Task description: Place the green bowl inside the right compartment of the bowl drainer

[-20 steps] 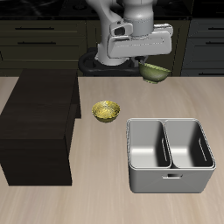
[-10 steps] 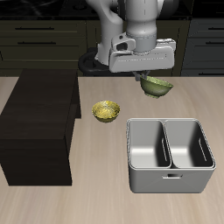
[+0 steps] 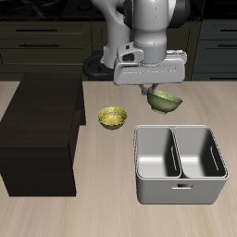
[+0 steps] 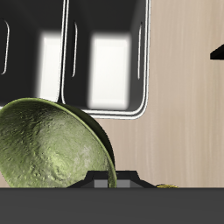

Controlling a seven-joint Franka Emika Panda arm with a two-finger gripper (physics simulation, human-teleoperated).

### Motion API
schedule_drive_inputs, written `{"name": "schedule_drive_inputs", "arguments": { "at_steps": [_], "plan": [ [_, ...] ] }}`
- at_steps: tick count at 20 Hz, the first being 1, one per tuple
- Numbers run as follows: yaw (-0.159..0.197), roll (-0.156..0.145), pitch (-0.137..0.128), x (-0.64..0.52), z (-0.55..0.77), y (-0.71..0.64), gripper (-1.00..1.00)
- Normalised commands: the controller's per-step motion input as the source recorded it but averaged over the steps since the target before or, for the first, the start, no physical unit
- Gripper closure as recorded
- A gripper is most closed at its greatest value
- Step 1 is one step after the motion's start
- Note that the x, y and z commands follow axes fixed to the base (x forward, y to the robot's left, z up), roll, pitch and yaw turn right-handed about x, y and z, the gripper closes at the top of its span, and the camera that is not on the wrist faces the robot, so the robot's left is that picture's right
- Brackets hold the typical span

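Gripper (image 3: 154,92): closed on the rim of the green bowl (image 3: 165,100), carrying it in the air above the table (image 3: 111,208). Its fingers are largely hidden behind the arm's grey housing in the exterior view.

Green bowl: olive, speckled inside, tilted in the grasp, hanging just beneath the gripper and clear of the table surface. In the wrist view the bowl (image 4: 52,144) fills the near field, its mottled inside facing the camera.

Bowl drainer (image 3: 180,190): light-grey rectangular tub with two side-by-side wells and a slot handle in its front wall. It stands on the table below the gripper and toward the table's front edge, apart from the bowl. In the wrist view both wells of the drainer (image 4: 144,61) lie past the held bowl.

Right compartment (image 3: 158,155): the well nearer the yellow-green bowl and the dark box.

Yellow-green bowl (image 3: 113,118): resting on the table, lower than the gripper and off to one side.

Dark box (image 3: 39,134): large, brown-black, well apart from the gripper, beyond the yellow-green bowl.
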Motion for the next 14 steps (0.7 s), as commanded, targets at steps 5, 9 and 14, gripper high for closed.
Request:
{"name": "schedule_drive_inputs", "arguments": {
  "at_steps": [5,9,14],
  "plan": [
    [-0.011,0.002,-0.005,0.20,-0.07,0.10,1.00],
    [0.003,0.006,0.014,0.23,-0.21,0.23,1.00],
    [0.021,-0.008,-0.004,0.19,-0.12,0.08,1.00]
  ]
}}
